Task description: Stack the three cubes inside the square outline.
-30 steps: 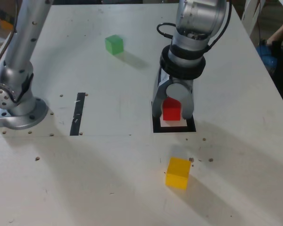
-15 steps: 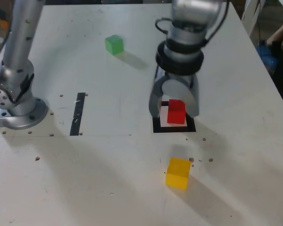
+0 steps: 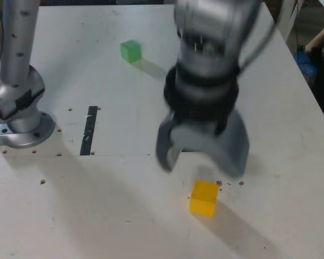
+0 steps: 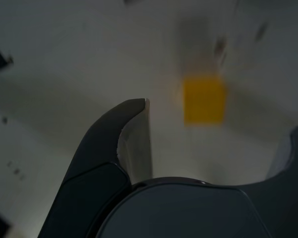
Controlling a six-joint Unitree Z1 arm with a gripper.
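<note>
Saw the white table (image 3: 70, 210) first, holding everything as before. Then found the gripper (image 3: 200, 164) much changed: a second ago low around the red cube on the square outline, now lifted, large and blurred in the exterior view, and swung toward 6 o'clock. Judged the jaws as spread wide and holding nothing. Took this to mean the red cube was released inside the square outline, so the first layer is probably done, and the second cube comes next. Could not confirm it, since both red cube and outline were hidden behind the gripper. Found the yellow cube (image 3: 203, 198) free on the table, near the gripper at its 6 o'clock, and the green cube (image 3: 130, 50) well apart at 11 o'clock, both unmoved. Got from the wrist view the yellow cube (image 4: 203, 99), blurred, between the open fingers (image 4: 109, 144) and not touched. Got the green cube from the exterior view alone.
</note>
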